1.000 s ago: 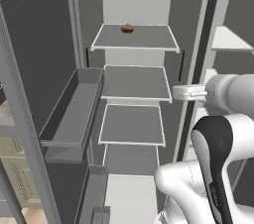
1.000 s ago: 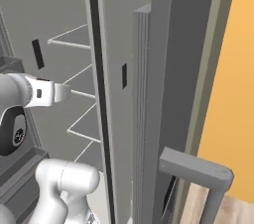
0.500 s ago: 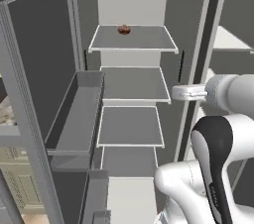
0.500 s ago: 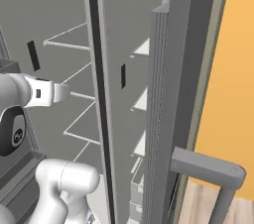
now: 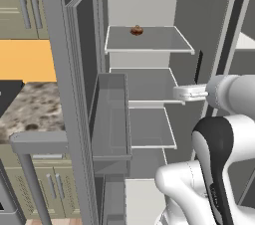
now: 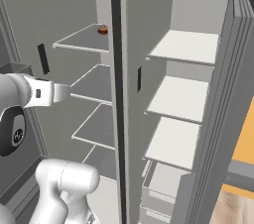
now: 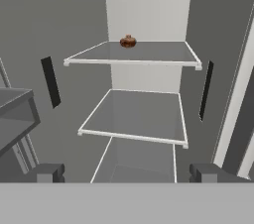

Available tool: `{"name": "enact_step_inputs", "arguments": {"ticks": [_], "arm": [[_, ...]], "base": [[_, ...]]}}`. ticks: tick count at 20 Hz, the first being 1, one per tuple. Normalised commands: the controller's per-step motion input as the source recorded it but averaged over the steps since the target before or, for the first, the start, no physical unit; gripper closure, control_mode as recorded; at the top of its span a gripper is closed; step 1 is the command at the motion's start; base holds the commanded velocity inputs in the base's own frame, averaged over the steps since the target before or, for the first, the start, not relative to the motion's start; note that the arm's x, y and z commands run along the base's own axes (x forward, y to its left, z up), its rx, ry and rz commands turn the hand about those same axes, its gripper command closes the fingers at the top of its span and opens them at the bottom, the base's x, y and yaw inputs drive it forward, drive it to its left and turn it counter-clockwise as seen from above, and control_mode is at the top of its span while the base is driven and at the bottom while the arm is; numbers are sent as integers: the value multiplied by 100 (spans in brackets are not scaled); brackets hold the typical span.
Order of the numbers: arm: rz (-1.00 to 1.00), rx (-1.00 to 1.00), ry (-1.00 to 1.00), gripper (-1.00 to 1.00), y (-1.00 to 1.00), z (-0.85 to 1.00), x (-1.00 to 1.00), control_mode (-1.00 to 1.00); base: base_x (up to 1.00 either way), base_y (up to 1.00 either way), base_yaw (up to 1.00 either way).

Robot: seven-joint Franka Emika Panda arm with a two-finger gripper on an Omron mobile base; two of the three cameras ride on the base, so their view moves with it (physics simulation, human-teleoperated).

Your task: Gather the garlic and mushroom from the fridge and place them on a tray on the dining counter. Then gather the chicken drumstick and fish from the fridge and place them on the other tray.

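The fridge stands in front of you with both doors swung open, and its white shelves are exposed in the left and right compartments. You find one small round reddish-brown item, the mushroom, at the back of the top shelf in the left compartment; in the hand view it sits left of centre at the rear of that shelf. The gripper points into this compartment at the level of the middle shelf, well short of the mushroom, with its fingers spread fully apart and holding nothing. The left door carries a grey bin on its inner face.
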Motion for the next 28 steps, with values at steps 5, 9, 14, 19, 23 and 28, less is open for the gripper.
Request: {"name": "enact_step_inputs", "arguments": {"ticks": [5, 9, 14, 19, 23, 28], "arm": [[0, 0, 0, -100, 0, 0, 0, 100], [0, 0, 0, -100, 0, 0, 0, 100], [0, 0, 0, -100, 0, 0, 0, 100], [0, 0, 0, -100, 0, 0, 0, 100], [0, 0, 0, -100, 0, 0, 0, 100], [0, -10, -2, -100, 0, 75, 43, -100]], "base": [[21, -1, 0], [34, -11, 0], [67, -18, 0], [42, -15, 0], [28, 0, 0], [0, 0, 0]]}}
